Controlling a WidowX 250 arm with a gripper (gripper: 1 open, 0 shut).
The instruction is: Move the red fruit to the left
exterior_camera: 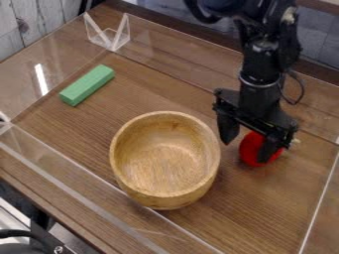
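Note:
The red fruit [257,152] lies on the wooden table right of the wooden bowl [134,126], partly covered by the black fingers [227,129]. My gripper [255,146] points straight down and stands open, one finger on each side of the fruit and low to the table. I cannot tell whether the fingers touch the fruit. Its green stem is partly hidden behind the right finger.
A green rectangular block [86,84] lies at the back left. A clear plastic stand [109,32] sits at the far edge. Low clear walls [318,213] border the table on the right and the front left.

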